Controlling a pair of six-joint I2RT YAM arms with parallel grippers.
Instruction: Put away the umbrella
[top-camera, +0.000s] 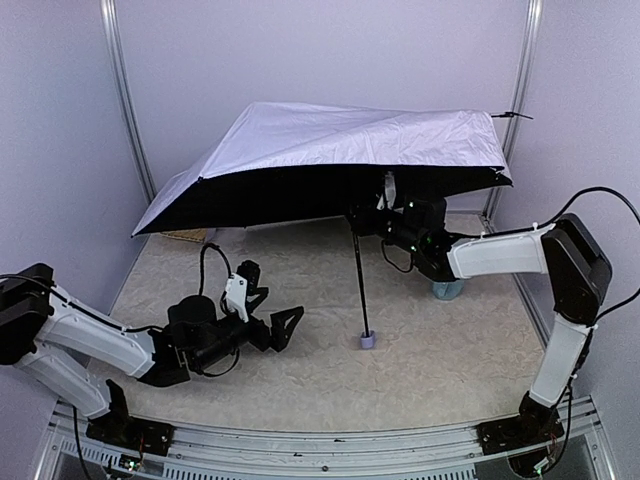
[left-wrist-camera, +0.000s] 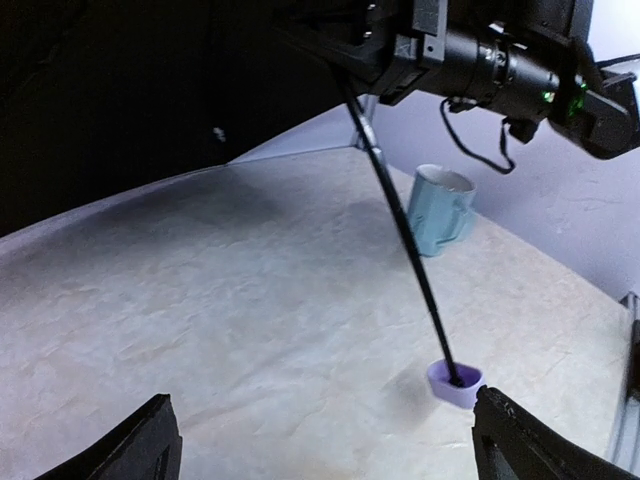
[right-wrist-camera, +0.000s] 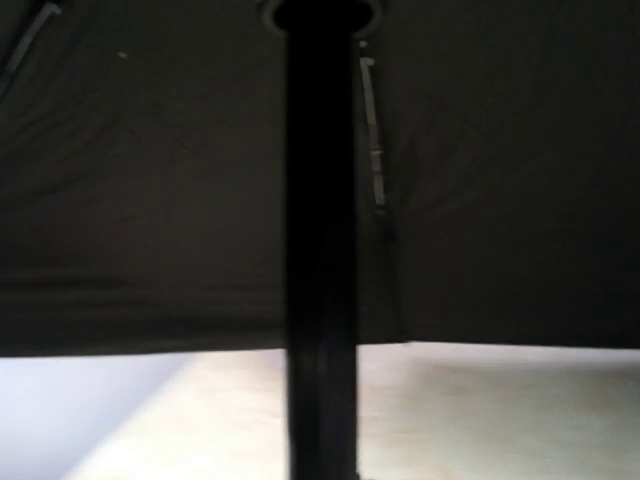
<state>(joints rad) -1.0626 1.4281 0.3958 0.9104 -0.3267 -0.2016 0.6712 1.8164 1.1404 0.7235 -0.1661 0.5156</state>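
Right end effector (top-camera: 357, 222) grips umbrella (top-camera: 330, 140) shaft (canopy edge overhangs table (top-camera: 450, 370)).

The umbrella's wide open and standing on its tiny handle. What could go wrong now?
The umbrella stands tilted on its handle, with the right gripper at the top of the shaft. How firmly its jaws hold can't be seen; a slip could tip it over.
The blue cup stands near the right arm, so a swing might knock it over.
The left gripper, jaws open, is raised to the left of the handle and could bump it.
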